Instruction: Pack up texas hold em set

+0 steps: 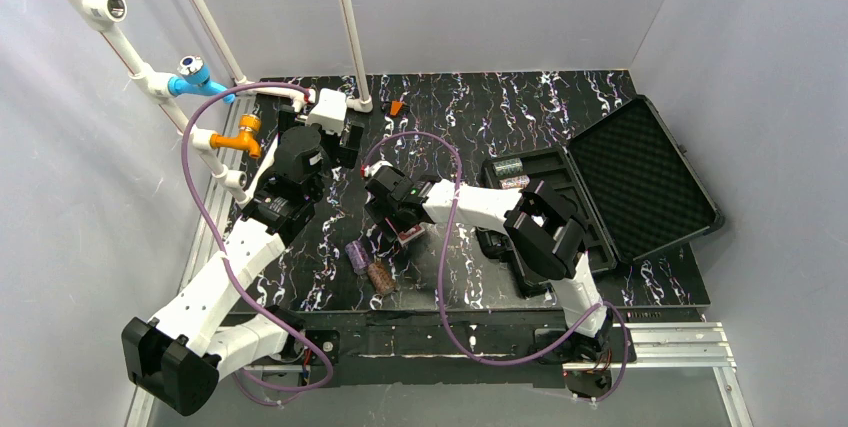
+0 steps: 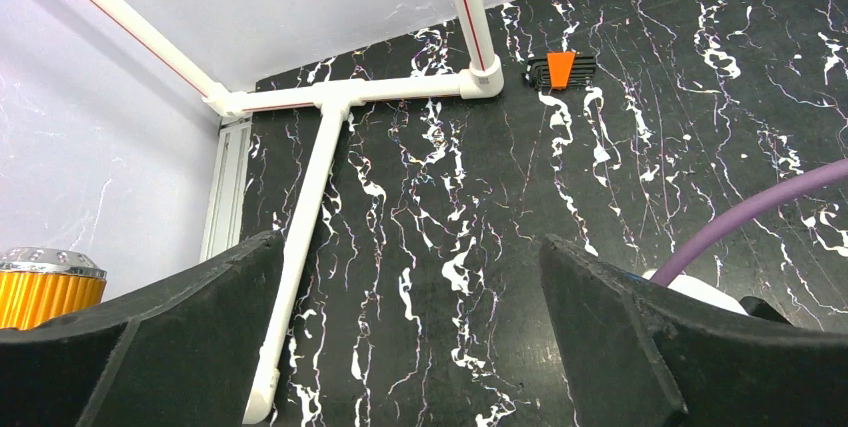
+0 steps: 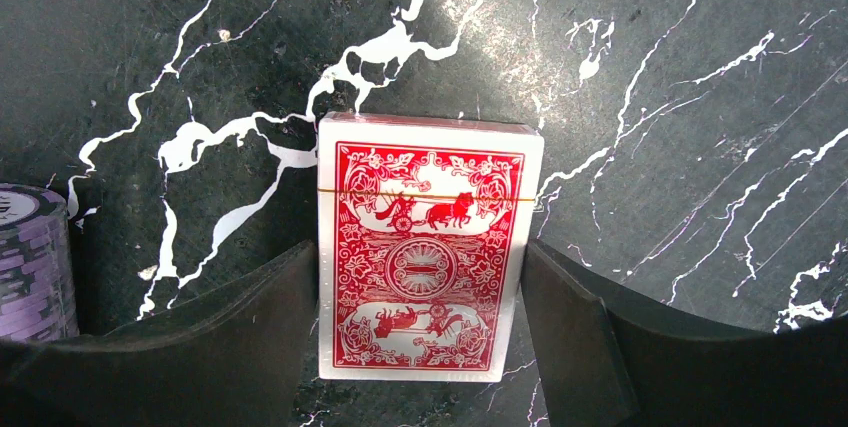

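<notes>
Right hand pinching red deck by long edges, purple chips beside, left hand spread above table

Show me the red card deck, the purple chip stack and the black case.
red card deck (image 3: 428,252): right wrist view, middle of its back.
purple chip stack (image 3: 35,267): right wrist view, its side.
black case (image 1: 640,172): top view, lid foam.

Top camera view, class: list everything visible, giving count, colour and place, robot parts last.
table: one, black marbled, under everything.
case: one, black, open, right side.
case contents: two small items, unclear.
red deck: one, red-white, centre.
purple chip stack: one, purple, front centre.
brown chip stack: one, brown, beside it.
small orange object: one, orange-black, back edge.
pipe frame: one, white, back left.
left gripper: one, black, open, back left.
right gripper: one, black, astride the red deck.
</notes>
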